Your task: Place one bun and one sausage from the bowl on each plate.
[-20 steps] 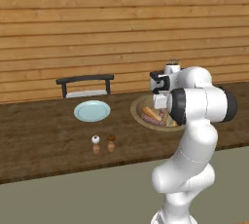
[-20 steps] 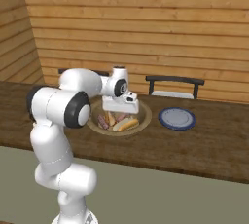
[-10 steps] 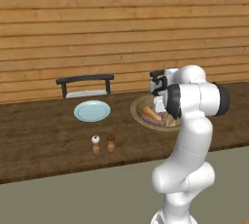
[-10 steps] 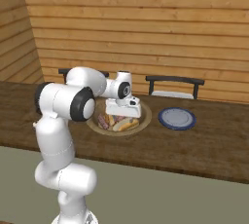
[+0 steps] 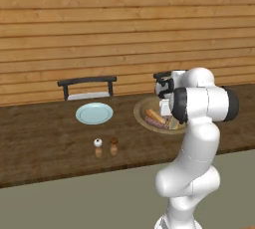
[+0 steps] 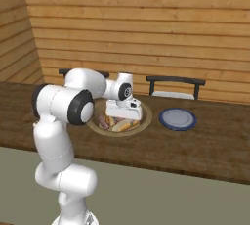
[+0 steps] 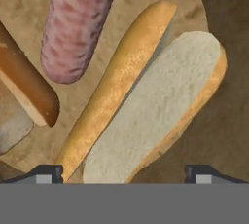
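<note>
The robot's hand point(image 7: 124, 172) hung low over the bowl point(image 6: 144, 120) on the dark worktop point(image 5: 45, 143), its fingers spread wide and empty, straddling a split bun point(image 7: 155, 106) lying cut side up near the rim. A pinkish sausage point(image 7: 78, 23) and a second bun point(image 7: 26, 89) lay beside the bun in the same bowl. The pale blue plate point(image 5: 94, 113) sat bare, well apart from the bowl, just in front of a dark chair back point(image 5: 87, 81) by the wooden wall; two small shakers point(image 5: 105, 146) stood nearer the worktop's front edge.

Compared with a second earlier, the arm's elbow had swung forward and the wrist had come closer in above the bowl, while the fingers had stayed equally wide. The bowl, plate and shakers had not moved. That shift looked like the last of an approach: the hand appeared lined up on the bun, with nothing yet lifted, so the task seemed barely begun. The next move would likely call for a short drop and a squeeze across the bun's width.
</note>
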